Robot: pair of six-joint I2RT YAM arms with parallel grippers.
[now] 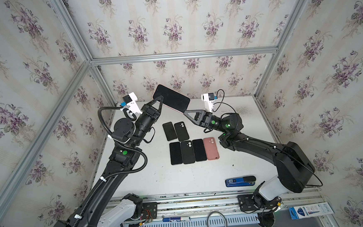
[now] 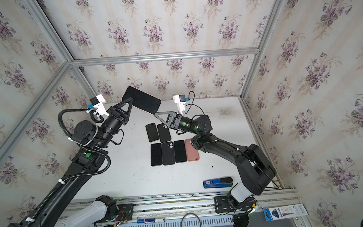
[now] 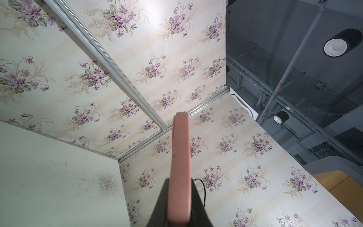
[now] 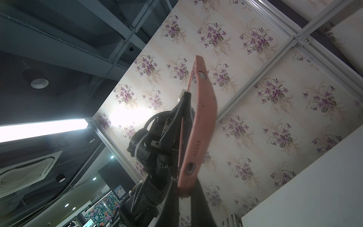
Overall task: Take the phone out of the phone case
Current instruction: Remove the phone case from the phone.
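Up in both top views, the phone (image 1: 172, 99) hangs tilted in the air above the far part of the white table (image 1: 250, 157), dark screen up, seated in its pink phone case (image 1: 175, 109). The left gripper (image 1: 160, 99) is clamped on its far-left end. The right gripper (image 1: 186, 112) meets the near-right corner, jaws together on the rim. Six loose phones and cases (image 1: 188, 151) lie flat in two rows on the table below, well apart from the held one. A blue object (image 1: 241, 181) lies near the right arm's base.

From the left wrist, the case's pink edge (image 3: 180, 157) runs straight out between two dark fingers (image 3: 161, 206) pressing on both faces.

From the right wrist, the fingers (image 4: 200, 200) pinch one corner of the case (image 4: 202, 121), and the left gripper (image 4: 186, 96) grips the opposite end.
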